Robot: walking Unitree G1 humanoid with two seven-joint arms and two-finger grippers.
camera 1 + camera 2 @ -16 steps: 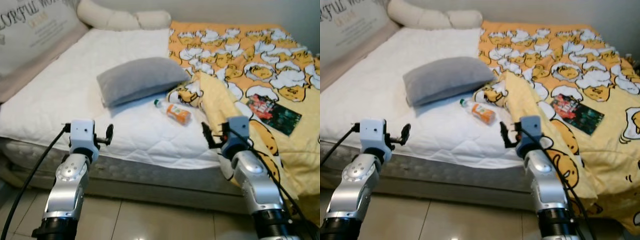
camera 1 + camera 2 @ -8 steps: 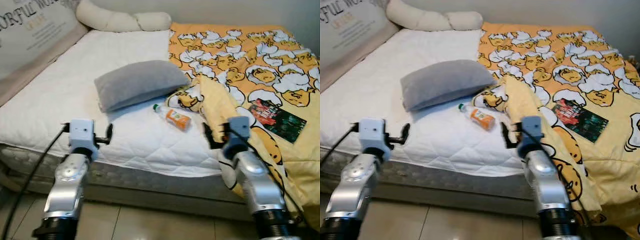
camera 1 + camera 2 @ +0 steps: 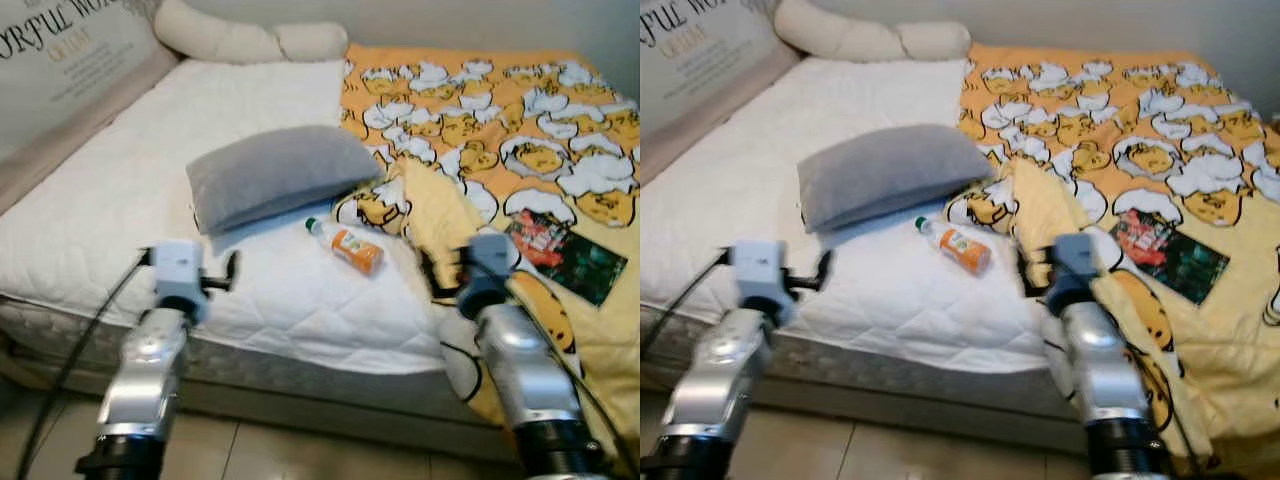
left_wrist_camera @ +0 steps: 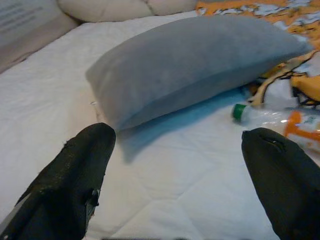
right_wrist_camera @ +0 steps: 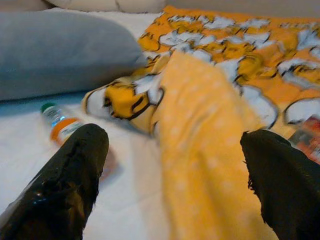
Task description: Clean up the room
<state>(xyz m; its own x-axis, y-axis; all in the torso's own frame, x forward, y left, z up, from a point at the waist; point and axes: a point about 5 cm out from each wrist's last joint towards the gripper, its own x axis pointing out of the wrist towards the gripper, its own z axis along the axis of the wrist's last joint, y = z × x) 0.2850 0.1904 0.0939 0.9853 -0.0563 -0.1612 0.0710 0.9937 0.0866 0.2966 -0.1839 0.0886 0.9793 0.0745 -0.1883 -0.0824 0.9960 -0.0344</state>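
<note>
Bottle (image 3: 345, 246): lies on the bed (image 3: 120, 200), just beside the grey pillow (image 3: 275, 173), cap toward it.
Long axis: slants across the robot's front.
Left end effector (image 3: 232, 268): fingers apart, empty.
Right end effector (image 3: 428, 272): apart, empty, seemingly nearer; bottle lies ahead-left.

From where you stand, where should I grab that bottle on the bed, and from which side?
Grip the bottle around its orange-labelled middle, coming down from above with the fingers across its width. It lies flat on the white mattress, green cap toward the grey pillow. The open right gripper looks nearer.
</note>
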